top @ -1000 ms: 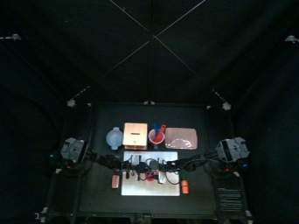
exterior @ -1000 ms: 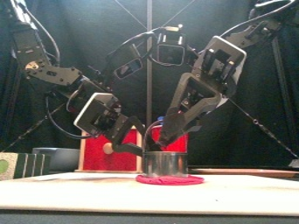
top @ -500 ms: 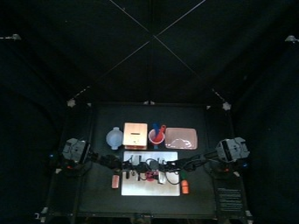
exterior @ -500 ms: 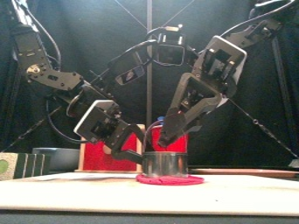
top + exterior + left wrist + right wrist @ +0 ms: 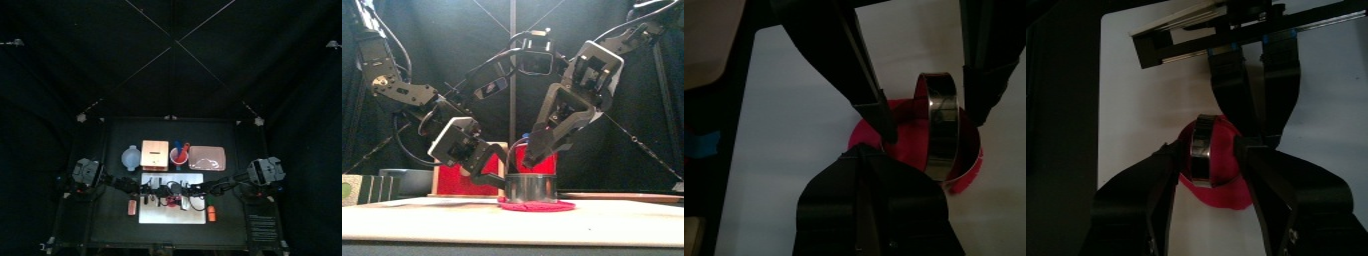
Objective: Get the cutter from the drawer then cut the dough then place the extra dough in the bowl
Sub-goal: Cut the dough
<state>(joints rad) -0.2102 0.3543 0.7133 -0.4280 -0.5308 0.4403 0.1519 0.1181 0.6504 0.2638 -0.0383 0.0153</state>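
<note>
One round metal cutter with a broad metal strap handle (image 5: 532,187) is seen standing upright on one flat disc of pink-red dough (image 5: 537,206). The dough lies on one white cutting board (image 5: 168,214) at the front of the small black table (image 5: 134,130).

The cutter is gripped by the right gripper (image 5: 1213,146), whose two black jaws are brought in against its sides from above. The left gripper (image 5: 867,153) is held low, just beside the cutter on its left. Its jaws are partly open and their tip is set at the dough's edge. Whether any dough is pinched there cannot be told.

Behind the board, four things are set in a row across the middle of the table, one of each:
- a blue-grey bowl with small handles (image 5: 130,156), at the left
- a pale wooden box with a red drawer front (image 5: 156,153)
- a red cup (image 5: 181,151)
- a flat pink tray (image 5: 210,158), at the right

In the front view the red drawer front is seen behind the left gripper. One blue thing and one red thing stand in the cup.

Two arms are counted. The left arm (image 5: 83,172) is brought in from the left side and the right arm (image 5: 267,170) from the right, and both are bent down over the board. The booth is closed in by black curtains (image 5: 171,60) behind the table and at its sides.
</note>
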